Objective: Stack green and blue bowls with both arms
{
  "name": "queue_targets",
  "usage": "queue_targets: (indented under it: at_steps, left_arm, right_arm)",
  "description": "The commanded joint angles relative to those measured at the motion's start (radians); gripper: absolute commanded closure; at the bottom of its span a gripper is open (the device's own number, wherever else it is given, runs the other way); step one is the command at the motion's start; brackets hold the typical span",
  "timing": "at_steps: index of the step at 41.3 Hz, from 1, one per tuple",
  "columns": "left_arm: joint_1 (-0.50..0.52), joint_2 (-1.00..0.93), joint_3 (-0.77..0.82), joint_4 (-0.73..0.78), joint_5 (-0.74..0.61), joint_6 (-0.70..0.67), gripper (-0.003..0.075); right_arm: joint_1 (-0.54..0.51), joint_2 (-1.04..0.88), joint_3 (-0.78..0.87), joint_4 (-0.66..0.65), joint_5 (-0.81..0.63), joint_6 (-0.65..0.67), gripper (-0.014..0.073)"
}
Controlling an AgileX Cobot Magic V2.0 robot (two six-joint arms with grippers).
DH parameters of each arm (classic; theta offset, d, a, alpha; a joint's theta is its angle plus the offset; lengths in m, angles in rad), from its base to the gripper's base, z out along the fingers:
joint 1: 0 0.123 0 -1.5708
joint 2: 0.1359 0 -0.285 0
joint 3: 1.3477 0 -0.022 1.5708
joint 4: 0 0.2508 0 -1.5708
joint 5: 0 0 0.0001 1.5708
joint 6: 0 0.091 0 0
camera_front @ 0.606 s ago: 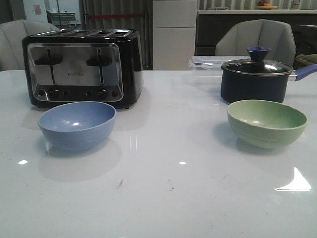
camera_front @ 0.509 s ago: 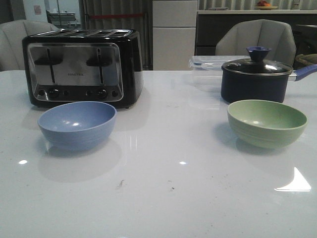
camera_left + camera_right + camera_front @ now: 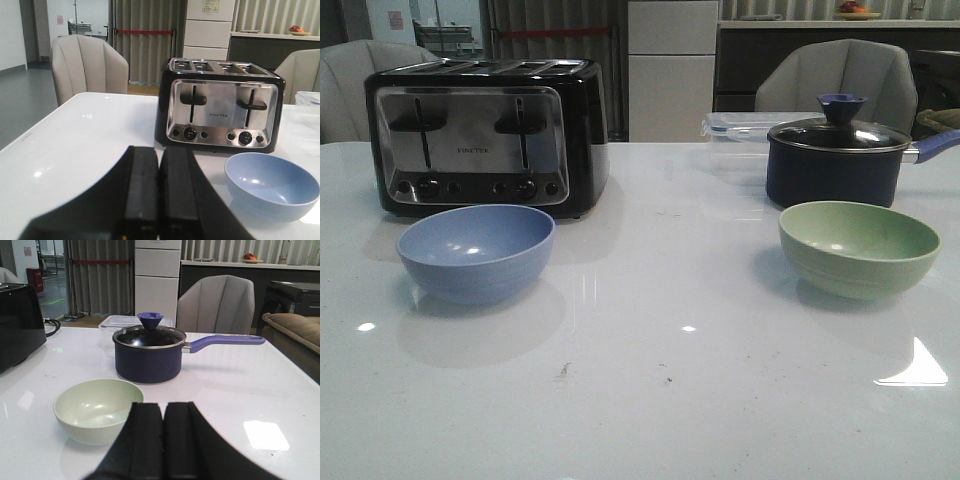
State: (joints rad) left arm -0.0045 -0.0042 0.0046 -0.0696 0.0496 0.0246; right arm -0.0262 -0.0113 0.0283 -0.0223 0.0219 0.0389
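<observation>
The periwinkle blue bowl (image 3: pixel 476 251) stands upright and empty on the white table at the left, in front of the toaster. The pale green bowl (image 3: pixel 858 246) stands upright and empty at the right, in front of the navy pot. Neither arm shows in the front view. In the left wrist view my left gripper (image 3: pixel 159 152) is shut and empty, with the blue bowl (image 3: pixel 271 184) off to one side of it. In the right wrist view my right gripper (image 3: pixel 163 407) is shut and empty, with the green bowl (image 3: pixel 96 409) just beside its fingers.
A black and steel toaster (image 3: pixel 485 135) stands at the back left. A dark navy lidded pot (image 3: pixel 835 153) with a blue handle stands behind the green bowl, and a clear plastic container (image 3: pixel 740 140) is beside it. Chairs stand beyond the table's far edge.
</observation>
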Motion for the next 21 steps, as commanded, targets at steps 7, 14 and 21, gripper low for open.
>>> queue_targets:
  at_steps: [7, 14, 21]
  left_arm:
    - [0.001, -0.019, 0.000, -0.010, -0.181, -0.003, 0.0627]
    - [0.001, -0.017, -0.106, 0.035, -0.229, -0.003, 0.0627]
    - [0.001, 0.015, -0.312, 0.048, -0.085, -0.003, 0.0627]
  right_arm:
    - [0.001, -0.018, -0.004, -0.006, -0.119, -0.008, 0.0540]
    - [0.001, -0.018, -0.070, -0.003, -0.119, -0.007, 0.0540]
    - [0.001, -0.007, -0.249, -0.003, 0.000, -0.006, 0.0540]
